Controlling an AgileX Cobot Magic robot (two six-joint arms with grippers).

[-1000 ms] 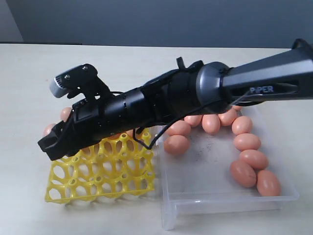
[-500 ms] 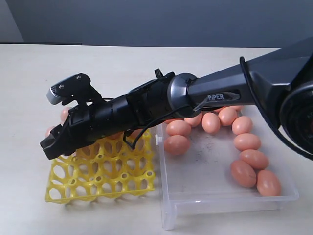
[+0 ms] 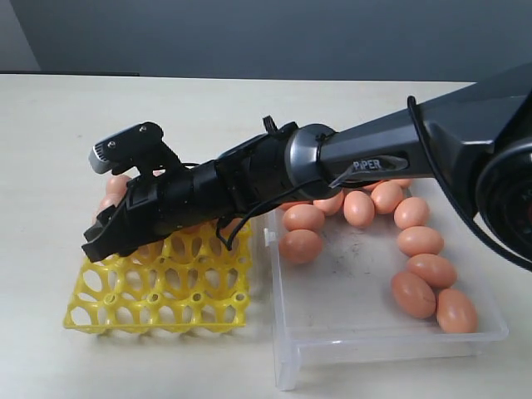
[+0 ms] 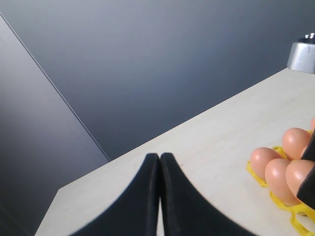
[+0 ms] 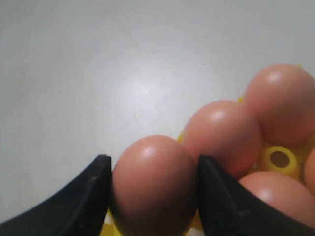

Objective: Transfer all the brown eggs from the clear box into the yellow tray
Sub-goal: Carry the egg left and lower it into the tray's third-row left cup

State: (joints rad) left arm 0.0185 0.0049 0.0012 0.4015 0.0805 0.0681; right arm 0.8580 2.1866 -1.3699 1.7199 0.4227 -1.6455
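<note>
**Few eggs trayed, most left in the box**

Exterior view: my right fingers [image 3: 100,241] hang over the yellow tray [image 3: 158,291], an open plastic lattice. About ten smooth, matte brown eggs [image 3: 420,241] lie in the clear box [image 3: 391,337] beside it.

Left wrist view: my left fingers [image 4: 150,177] are pressed together, empty, off the tray.

Right wrist view: my right fingers clasp one oval egg [image 5: 155,184] at the tray's edge.

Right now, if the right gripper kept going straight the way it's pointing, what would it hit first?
Probably the yellow tray: the right gripper slants down over its outer cups, a brown egg clamped in its jaws. Beyond lies bare table. Depth is unclear.
</note>
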